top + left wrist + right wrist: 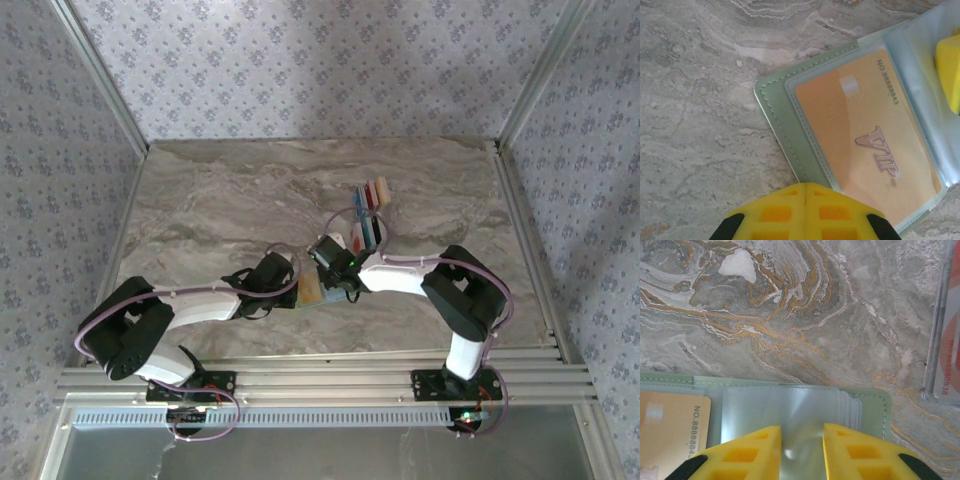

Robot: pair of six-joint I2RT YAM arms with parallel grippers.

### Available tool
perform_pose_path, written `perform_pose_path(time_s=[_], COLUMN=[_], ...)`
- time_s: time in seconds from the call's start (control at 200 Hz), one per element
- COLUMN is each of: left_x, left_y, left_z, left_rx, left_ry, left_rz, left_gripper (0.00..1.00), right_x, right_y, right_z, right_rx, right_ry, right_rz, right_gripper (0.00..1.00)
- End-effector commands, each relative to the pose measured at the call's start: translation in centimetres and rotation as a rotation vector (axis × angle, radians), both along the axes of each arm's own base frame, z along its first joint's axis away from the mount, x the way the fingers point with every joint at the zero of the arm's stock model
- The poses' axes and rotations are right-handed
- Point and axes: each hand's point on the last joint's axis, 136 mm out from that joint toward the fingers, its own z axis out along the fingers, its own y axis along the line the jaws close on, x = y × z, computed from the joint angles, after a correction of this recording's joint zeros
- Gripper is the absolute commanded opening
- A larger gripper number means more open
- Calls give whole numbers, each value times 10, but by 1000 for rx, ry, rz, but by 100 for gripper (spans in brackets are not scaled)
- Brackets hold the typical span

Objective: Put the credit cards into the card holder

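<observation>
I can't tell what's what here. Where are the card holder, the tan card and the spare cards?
card holder [775, 112]: left wrist view, its green stitched border.
tan card [860, 145]: left wrist view, middle of its face.
spare cards [372, 196]: top view, middle of the far row.

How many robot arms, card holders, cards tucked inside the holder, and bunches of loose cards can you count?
Robot arms: 2, the left arm and the right arm
Card holder: 1
Tan card tucked inside it: 1
Bunches of loose cards on the table: 2
Total: 6
</observation>
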Motion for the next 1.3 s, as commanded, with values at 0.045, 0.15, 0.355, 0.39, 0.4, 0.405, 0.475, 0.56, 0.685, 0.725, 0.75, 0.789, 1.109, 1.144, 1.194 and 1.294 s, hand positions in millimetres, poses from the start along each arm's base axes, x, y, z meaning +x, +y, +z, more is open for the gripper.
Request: perform_pose_path(time_s=[0.045,0.15,0.355,0.39,0.4,0.405,0.475,0.56,0.685,0.725,0.75,0.789,1.109,1.144,1.194,1.294], left_x=[-4,-4,-5,-5,-5,-5,-5,-6,-6,-5,-5,-5,-5,-5,-5,-5], left_y=[0,1,1,1,1,0,0,-2,-4,-4,-4,-4,-3,-3,-2,-1], left_z=[-8,-9,-12,-13,-14,-14,-15,-16,-17,-17,-17,-18,-19,-18,-17,-14], left_rx=[10,11,11,12,12,11,9,6,3,0,-2,-5,-10,-12,-12,-23], left_ry=[20,23,28,30,31,30,33,36,37,35,36,35,35,33,32,26], left_rz=[-20,-19,-15,-16,-16,-17,-15,-19,-18,-15,-13,-10,4,4,6,10], left_gripper=[0,0,0,0,0,0,0,0,0,0,0,0,0,0,0,1], right_x=[-13,-11,-10,-11,-11,-12,-14,-17,-23,-25,-26,-28,-53,-54,-54,-54], right_y=[-11,-7,7,11,13,13,22,33,50,55,57,60,84,84,81,73], right_z=[-14,-2,22,26,26,27,32,37,42,42,42,40,52,55,59,65], right_rx=[-66,-49,-47,-43,-41,-40,-24,26,121,155,173,207,524,534,534,523], right_ry=[34,11,-38,-41,-42,-43,-40,-22,19,37,48,71,207,203,189,161], right_rz=[4,12,44,55,58,59,78,101,137,146,148,160,255,257,254,248], right_gripper=[10,0,0,0,0,0,0,0,1,4,8,11,29,30,32,39])
